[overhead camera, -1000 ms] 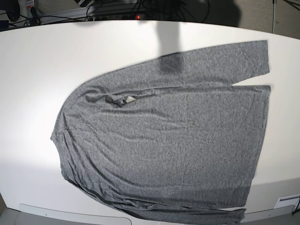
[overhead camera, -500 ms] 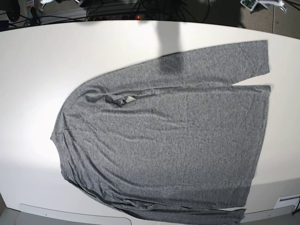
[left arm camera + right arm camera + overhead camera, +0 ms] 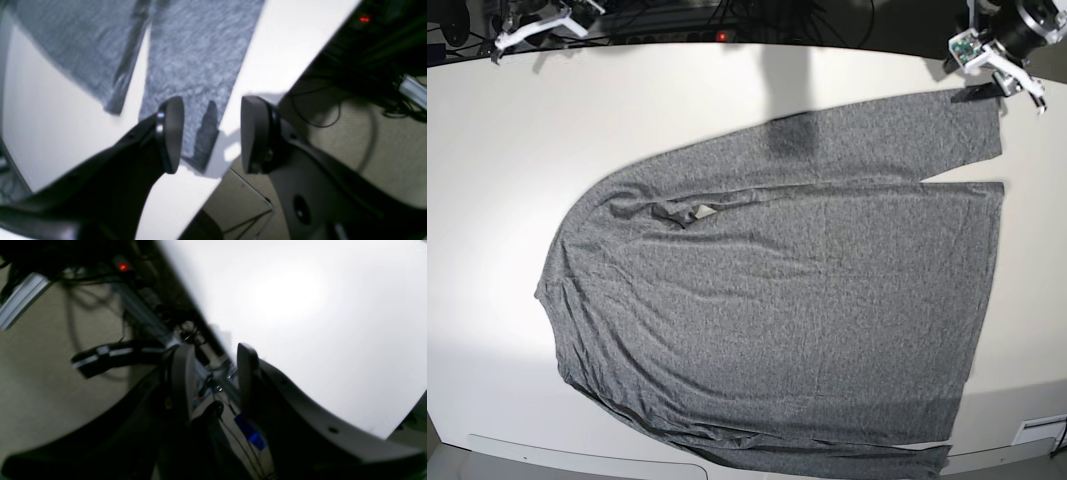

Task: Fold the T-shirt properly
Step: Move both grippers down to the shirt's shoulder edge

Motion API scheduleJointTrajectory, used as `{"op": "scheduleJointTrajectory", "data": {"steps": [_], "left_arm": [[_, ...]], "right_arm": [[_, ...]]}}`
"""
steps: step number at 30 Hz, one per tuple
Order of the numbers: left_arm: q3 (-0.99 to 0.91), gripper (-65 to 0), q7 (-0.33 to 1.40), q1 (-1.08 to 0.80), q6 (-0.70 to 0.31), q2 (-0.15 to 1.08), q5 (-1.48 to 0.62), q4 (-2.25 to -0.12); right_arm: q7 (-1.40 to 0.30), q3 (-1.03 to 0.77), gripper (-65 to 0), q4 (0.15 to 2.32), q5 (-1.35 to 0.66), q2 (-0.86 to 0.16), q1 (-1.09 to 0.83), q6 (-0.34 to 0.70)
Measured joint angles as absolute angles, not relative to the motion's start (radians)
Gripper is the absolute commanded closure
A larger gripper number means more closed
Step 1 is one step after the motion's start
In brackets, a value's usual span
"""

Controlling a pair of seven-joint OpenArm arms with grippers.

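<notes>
The dark-grey T-shirt (image 3: 777,300) lies spread flat on the white table (image 3: 627,110). Its neck and pale tag (image 3: 704,211) are at the left, and one long sleeve (image 3: 897,130) runs to the far right. My left gripper (image 3: 211,135) hangs open above that sleeve's cuff (image 3: 200,140) at the table's edge, with nothing between its fingers. Its arm (image 3: 999,45) shows at the top right of the base view. My right gripper (image 3: 213,381) is open and empty over the table's far left edge, where its arm (image 3: 532,25) shows.
Cables and a red light (image 3: 721,36) lie behind the table's far edge. The shirt's hem (image 3: 987,290) reaches close to the right edge. A white fitting (image 3: 1039,430) sits at the front right, and a grey plate (image 3: 577,455) at the front edge.
Both arms have come into the base view at the far corners, the left one down to the sleeve cuff. The shirt has not moved.
</notes>
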State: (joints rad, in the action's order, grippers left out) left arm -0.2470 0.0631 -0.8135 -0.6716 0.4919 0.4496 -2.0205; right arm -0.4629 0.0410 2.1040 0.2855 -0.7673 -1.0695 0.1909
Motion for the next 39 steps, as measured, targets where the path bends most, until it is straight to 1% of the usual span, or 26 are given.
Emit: {"op": "scheduleJointTrajectory", "data": {"steps": [3,7,13,15,19,22,25,29,35,37,38,39], "left_arm": [[-0.247,-27.1,0.061,-0.775,-0.674,0.525,0.451,-2.015],[-0.247,-27.1,-0.005,-0.727,-0.671,0.556,0.453,-1.928],[-0.247,-27.1,-0.052,-0.701,-0.673,0.570,0.455,-1.806],[-0.243,-27.1,-0.098,-0.701,-0.673,0.570,0.454,-1.784],[-0.159,-27.1,-0.101,-0.678,-0.673,0.570,0.535,-1.730],[-0.091,-27.1,-0.117,-0.627,-0.665,0.570,0.529,-1.699],[-0.038,-27.1,-0.046,-0.570,-0.637,0.570,0.517,-1.679],[-0.014,-27.1,-0.030,-0.525,-0.632,0.570,0.515,-1.646],[-0.012,-26.9,-0.088,-0.482,-0.624,0.571,0.476,-1.557],[-0.012,-23.0,-0.095,-0.482,-0.633,0.570,0.474,-1.550],[-0.012,-18.5,-0.094,-0.482,-0.655,0.570,0.474,-1.550],[-0.012,-12.3,-0.091,-0.482,-0.667,0.571,0.474,-1.550]], "right_arm": [[-0.463,0.041,-21.6,2.104,0.286,-0.767,-1.042,0.190],[-0.468,0.041,-21.6,2.104,0.285,-0.767,-1.020,0.187],[-0.473,0.041,-21.6,2.104,0.282,-0.767,-1.017,0.130],[-0.473,0.041,-21.6,2.104,0.283,-0.767,-1.017,0.114],[-0.473,0.041,-21.6,2.104,0.282,-0.766,-1.018,0.101],[-0.474,0.041,-21.6,2.104,0.283,-0.765,-1.017,0.081],[-0.507,0.041,-21.6,2.104,0.283,-0.765,-1.017,0.075],[-0.516,0.041,-21.6,2.104,0.282,-0.765,-1.017,0.074],[-0.517,0.041,-21.6,2.104,0.282,-0.765,-1.017,0.073],[-0.517,0.041,-21.6,2.104,0.285,-0.765,-1.017,0.072],[-0.517,0.041,-21.6,2.104,0.287,-0.765,-1.017,0.071],[-0.517,0.041,-21.6,2.104,0.303,-0.765,-1.017,0.071]]}}
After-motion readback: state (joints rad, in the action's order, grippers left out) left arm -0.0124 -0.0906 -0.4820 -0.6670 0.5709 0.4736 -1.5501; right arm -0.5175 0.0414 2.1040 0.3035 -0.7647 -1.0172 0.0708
